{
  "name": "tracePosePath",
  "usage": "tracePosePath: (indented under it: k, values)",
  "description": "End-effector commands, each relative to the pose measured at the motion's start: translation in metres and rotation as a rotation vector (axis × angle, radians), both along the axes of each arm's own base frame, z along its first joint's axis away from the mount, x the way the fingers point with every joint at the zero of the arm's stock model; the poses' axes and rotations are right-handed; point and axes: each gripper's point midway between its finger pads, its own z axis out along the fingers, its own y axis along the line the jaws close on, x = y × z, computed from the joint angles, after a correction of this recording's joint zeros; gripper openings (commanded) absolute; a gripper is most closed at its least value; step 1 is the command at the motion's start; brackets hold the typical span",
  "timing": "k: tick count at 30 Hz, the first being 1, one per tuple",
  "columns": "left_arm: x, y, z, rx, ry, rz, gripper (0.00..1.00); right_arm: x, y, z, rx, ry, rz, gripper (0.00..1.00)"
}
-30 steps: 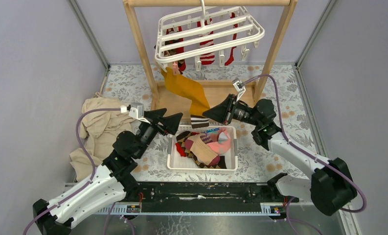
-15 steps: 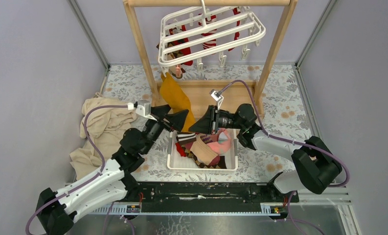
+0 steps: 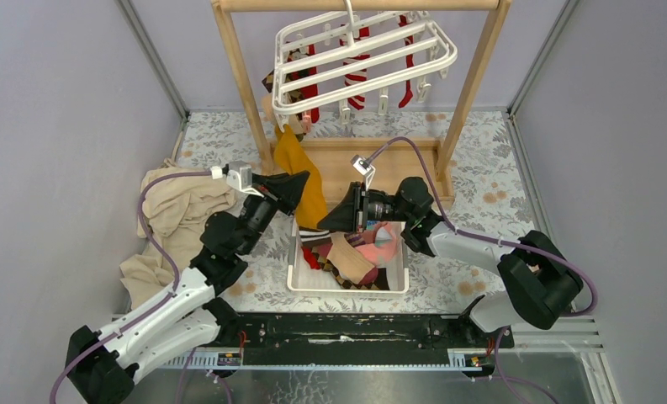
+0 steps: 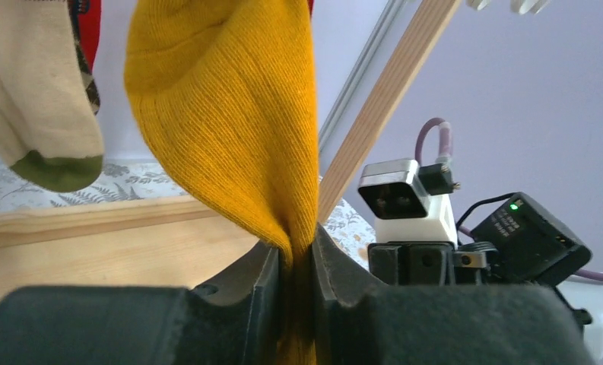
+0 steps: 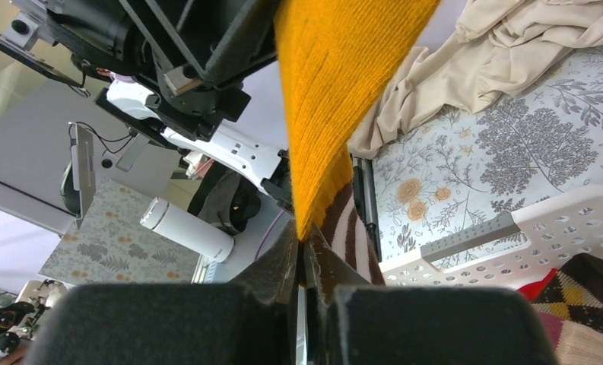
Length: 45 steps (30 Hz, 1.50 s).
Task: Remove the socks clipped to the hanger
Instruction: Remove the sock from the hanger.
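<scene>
Pinched on the mustard sock [image 4: 230,114], with the fingers [image 4: 261,289] of the left gripper [image 4: 298,255] closed to a narrow gap and a fold of the knit squeezed between them. Gripped again lower down, near the striped cuff end, by the right gripper [image 5: 302,247], closed right down with only a thin edge of cloth in the slit.

Just under and beyond the right fingertips: the white basket [image 5: 564,217], with loose socks lying inside. Up from the left fingers: the mustard cloth rising to a clip [image 3: 300,124] at the near left corner of the hanger [image 3: 363,55], top edge not yet free. Beside it, left of the fingers: a cream sock [image 4: 39,99] with an olive toe, hanging. Farther up and back: red socks [image 3: 355,50], plain and striped, under the tilted frame, itself hooked on the wooden rack [image 3: 237,76].

Judged as mid-pull on the mustard sock, held in two places. Calls next for the right gripper to let go and move up toward the clip, without dragging the hanger off its bar, then a drop into the basket. Several socks left to take.
</scene>
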Motion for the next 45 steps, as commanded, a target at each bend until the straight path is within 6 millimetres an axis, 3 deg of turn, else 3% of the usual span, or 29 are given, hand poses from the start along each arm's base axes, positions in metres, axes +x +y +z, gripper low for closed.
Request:
tracePosePath:
  k: [1,6,10,13,16,23,26,34,39,42,45]
  values:
    - [-0.004,0.003,0.032,-0.027,-0.064,-0.003,0.21,0.006,0.005,0.021,0.016,-0.090,-0.024,0.04]
    - [-0.002,0.021,0.036,-0.015,-0.020,0.081,0.20,0.028,-0.001,0.016,-0.097,-0.131,-0.174,0.29]
    - [-0.001,0.039,0.037,-0.020,0.004,0.157,0.20,0.042,-0.018,0.026,-0.210,-0.225,-0.352,0.39]
    - [0.001,0.048,0.036,-0.014,0.020,0.205,0.20,0.032,-0.021,0.046,-0.266,-0.350,-0.419,0.41]
    - [0.002,0.049,0.037,-0.010,0.022,0.214,0.20,0.016,-0.012,0.067,-0.309,-0.471,-0.463,0.43]
    - [0.005,0.056,0.032,0.009,0.038,0.258,0.20,-0.022,0.029,0.109,-0.347,-0.690,-0.570,0.46]
    - [0.004,0.061,0.031,0.009,0.039,0.277,0.20,-0.030,0.045,0.124,-0.343,-0.762,-0.611,0.48]
    - [0.002,0.070,0.024,-0.006,0.048,0.310,0.21,-0.004,0.080,0.178,-0.307,-0.778,-0.764,0.55]
    - [0.005,0.068,0.020,-0.005,0.059,0.310,0.21,0.017,0.091,0.217,-0.312,-0.781,-0.889,0.63]
    - [0.006,0.066,0.020,-0.007,0.061,0.305,0.21,0.039,0.091,0.229,-0.328,-0.735,-0.934,0.66]
    - [0.006,0.065,0.020,-0.010,0.062,0.302,0.21,0.060,0.086,0.227,-0.356,-0.692,-0.961,0.66]
